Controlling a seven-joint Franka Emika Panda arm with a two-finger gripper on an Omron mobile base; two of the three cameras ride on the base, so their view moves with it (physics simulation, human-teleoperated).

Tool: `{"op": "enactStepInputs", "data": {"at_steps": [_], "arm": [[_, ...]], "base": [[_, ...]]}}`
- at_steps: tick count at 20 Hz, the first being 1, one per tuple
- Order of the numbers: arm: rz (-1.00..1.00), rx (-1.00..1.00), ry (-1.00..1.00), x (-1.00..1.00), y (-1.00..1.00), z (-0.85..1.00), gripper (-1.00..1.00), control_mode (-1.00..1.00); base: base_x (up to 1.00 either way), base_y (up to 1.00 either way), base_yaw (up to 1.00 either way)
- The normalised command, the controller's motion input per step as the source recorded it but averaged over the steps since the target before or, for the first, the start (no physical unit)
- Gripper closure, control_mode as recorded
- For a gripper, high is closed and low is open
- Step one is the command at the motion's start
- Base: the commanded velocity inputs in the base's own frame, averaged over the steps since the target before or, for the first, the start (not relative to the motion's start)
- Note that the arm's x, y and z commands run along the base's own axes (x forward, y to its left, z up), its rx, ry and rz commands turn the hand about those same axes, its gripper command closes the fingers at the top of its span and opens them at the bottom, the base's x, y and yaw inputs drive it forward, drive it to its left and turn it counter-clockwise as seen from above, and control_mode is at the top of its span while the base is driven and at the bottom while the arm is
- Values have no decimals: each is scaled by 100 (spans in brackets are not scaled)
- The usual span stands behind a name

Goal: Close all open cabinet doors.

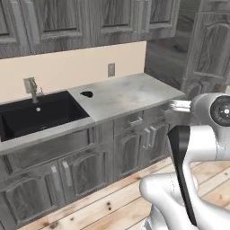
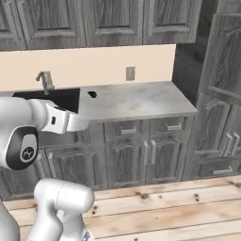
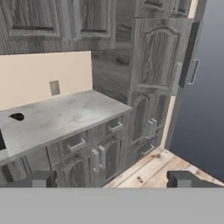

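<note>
A grey mottled counter (image 1: 130,92) is seen along a cream wall (image 1: 63,67), with a black sink (image 1: 40,114) and a faucet (image 1: 31,87) at its left end. A small dark object (image 1: 86,94) lies on the counter near the sink, and a grey outlet (image 1: 111,69) is set in the wall behind it. Dark wood-grain cabinet doors (image 2: 127,162) with vertical bar handles stand below the counter, under two drawer fronts (image 2: 128,129); all appear flush and shut. Upper doors (image 2: 113,19) hang above the wall, and no gap can be made out there. In the hand view, a tall door (image 3: 159,54) with an arched panel stands ahead of the fingers, above and between them, and its far edge appears to stand out from the blue-grey background beside it; whether it is ajar cannot be told with certainty. The floor (image 2: 164,202) is of pale wooden planks. The gripper (image 3: 113,179) is held in the air well apart from the cabinets, the fingers (image 3: 37,179) spread wide with nothing between them.
</note>
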Motion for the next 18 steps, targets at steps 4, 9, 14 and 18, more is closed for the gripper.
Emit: {"op": "enactStepInputs", "data": {"at_steps": [4, 9, 14, 18], "arm": [[0, 0, 0, 0, 0, 0, -100, 100], [0, 0, 0, 0, 0, 0, -100, 100], [0, 0, 0, 0, 0, 0, -100, 100], [0, 0, 0, 0, 0, 0, -100, 100]], "base": [[0, -59, -16], [0, -83, -2], [0, -82, 0], [10, -87, 4]]}}
